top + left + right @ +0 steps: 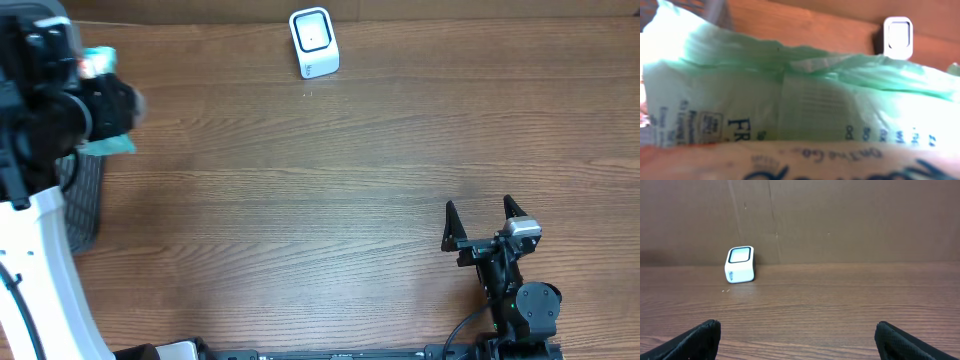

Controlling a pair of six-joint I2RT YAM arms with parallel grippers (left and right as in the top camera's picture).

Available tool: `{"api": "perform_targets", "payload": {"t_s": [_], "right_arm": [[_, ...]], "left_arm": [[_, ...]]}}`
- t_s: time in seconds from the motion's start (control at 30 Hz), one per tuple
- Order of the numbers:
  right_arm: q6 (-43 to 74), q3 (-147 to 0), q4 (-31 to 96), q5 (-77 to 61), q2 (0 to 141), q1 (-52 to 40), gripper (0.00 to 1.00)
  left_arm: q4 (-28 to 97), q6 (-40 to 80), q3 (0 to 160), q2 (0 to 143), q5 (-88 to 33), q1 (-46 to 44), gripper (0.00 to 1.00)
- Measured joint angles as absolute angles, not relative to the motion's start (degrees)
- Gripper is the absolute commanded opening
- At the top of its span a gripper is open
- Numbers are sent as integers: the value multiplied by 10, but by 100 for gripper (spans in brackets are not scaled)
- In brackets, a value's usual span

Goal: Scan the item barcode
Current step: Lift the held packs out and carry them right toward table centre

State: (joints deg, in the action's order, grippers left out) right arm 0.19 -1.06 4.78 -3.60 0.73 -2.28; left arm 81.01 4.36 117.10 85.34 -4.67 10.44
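The item, a pale green packet [790, 90] with blue print, fills the left wrist view and hides the fingers there. From overhead, teal bits of the packet [108, 146] show on either side of my left gripper [100, 105], which is shut on it above the table's far left. The print is blurred and no barcode can be made out. The white scanner [313, 42] stands at the back centre, and shows as scanner [898, 36] beyond the packet. My right gripper [484, 215] rests open at the front right, nothing between its fingers [695, 340], facing the scanner [741, 264].
A dark mesh basket [85, 200] stands at the table's left edge under the left arm. A brown wall [840, 220] rises behind the scanner. Wood-grain table top [330, 200] lies between the two arms.
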Motion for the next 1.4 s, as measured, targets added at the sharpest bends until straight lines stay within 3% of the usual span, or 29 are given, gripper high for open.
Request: {"api": "perform_targets", "payload": {"t_s": [0.37,0.8,1.4], "right_arm": [[2,-11,48,-36,7,-23,100],[2,-11,48,-36,7,-23,100],[2,-11,48,-36,7,-23,100]], "left_arm": [[774,85,1041,858,-40,-72,47],[577,182,848,894,-24,-296,44],[431,366,830,1080,8,-496,40]]}}
